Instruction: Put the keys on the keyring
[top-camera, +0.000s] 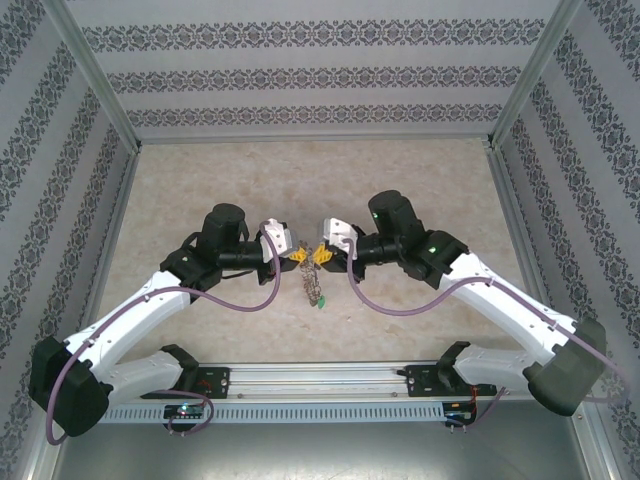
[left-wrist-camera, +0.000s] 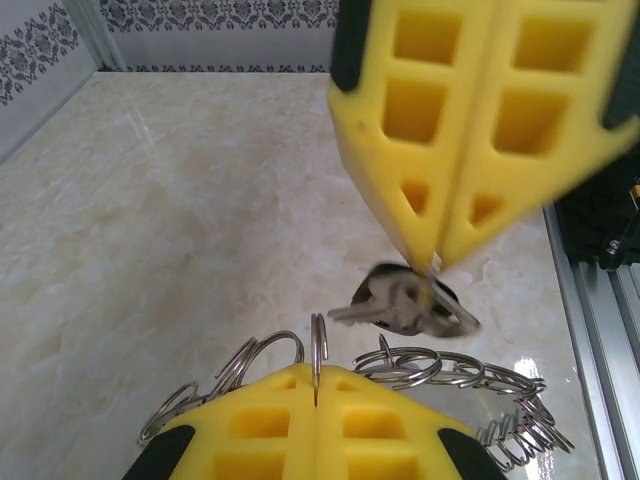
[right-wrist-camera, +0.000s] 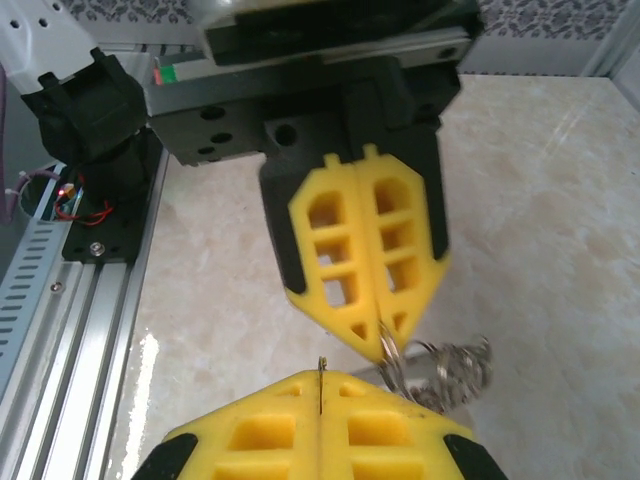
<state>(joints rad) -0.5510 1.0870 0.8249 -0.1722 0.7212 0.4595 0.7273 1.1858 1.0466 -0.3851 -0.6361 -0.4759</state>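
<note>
Keyring (left-wrist-camera: 450, 372): one, a bunch of grey wire loops too many and too tangled to count. It hung between the two pairs of fingers over the middle of the table (left-wrist-camera: 180, 220).

Left fingers (left-wrist-camera: 250, 425): two, pressed fully together, with one wire loop (left-wrist-camera: 317, 348) pinched upright at their tips.

Right fingers (left-wrist-camera: 520, 110): two, pressed fully together, tips nipping a blurred grey metal piece (left-wrist-camera: 400, 305) just above the loops; key or loop could not be told.

Keys: number could not be made out.

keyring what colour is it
Silver-grey metal keyring, best in the left wrist view.
</note>
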